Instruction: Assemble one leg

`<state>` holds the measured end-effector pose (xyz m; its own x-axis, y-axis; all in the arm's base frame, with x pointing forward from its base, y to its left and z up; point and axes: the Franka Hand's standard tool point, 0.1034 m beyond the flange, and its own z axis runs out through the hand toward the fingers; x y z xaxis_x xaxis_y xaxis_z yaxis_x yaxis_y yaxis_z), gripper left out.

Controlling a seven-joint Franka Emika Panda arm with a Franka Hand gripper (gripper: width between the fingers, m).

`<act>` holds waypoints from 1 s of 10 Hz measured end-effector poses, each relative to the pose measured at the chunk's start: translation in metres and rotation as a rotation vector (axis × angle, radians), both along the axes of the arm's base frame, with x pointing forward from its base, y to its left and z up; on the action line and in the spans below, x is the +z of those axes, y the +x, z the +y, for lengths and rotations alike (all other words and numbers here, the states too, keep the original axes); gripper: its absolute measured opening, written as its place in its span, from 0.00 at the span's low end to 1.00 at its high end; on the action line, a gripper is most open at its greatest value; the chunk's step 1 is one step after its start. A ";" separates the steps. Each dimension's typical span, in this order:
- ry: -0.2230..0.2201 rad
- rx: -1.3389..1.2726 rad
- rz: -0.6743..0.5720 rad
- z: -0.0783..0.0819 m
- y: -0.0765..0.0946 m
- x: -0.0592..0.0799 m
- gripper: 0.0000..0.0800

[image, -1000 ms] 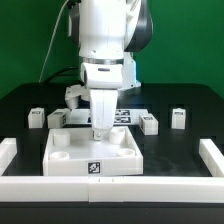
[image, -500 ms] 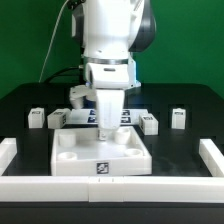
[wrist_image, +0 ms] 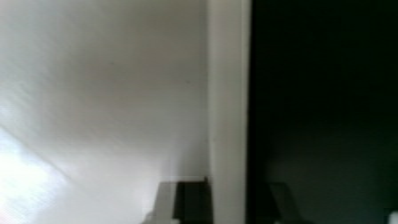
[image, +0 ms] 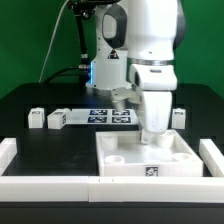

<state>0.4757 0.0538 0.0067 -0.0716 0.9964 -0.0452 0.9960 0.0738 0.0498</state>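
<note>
The large white square tray-like part point(image: 150, 160) with round corner sockets lies at the front on the exterior view's right. My gripper point(image: 153, 135) stands over its far wall and is shut on that wall. In the wrist view the white wall point(wrist_image: 228, 120) runs between my two dark fingers point(wrist_image: 192, 203), with the gripper point(wrist_image: 231, 205) closed around it. Small white legs with square markers lie on the black table: two at the exterior view's left point(image: 36, 118) point(image: 57, 119) and two at the right point(image: 179, 116), one of them behind my arm.
The marker board point(image: 100, 114) lies flat at the middle back. White rails border the workspace at the front point(image: 50, 185), the left point(image: 8, 150) and the right point(image: 213, 152). The tray's right side is close to the right rail.
My arm has swung toward the exterior view's right, dragging the tray-like part from the front middle to the front right. The legs at the left have not moved.
</note>
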 end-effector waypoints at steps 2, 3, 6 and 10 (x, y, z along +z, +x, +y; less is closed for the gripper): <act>0.000 -0.012 -0.011 0.019 0.014 0.000 0.08; -0.004 -0.015 -0.010 0.023 0.020 0.000 0.08; -0.022 -0.071 0.008 0.032 0.026 0.000 0.08; -0.037 -0.154 0.023 0.036 0.025 0.000 0.08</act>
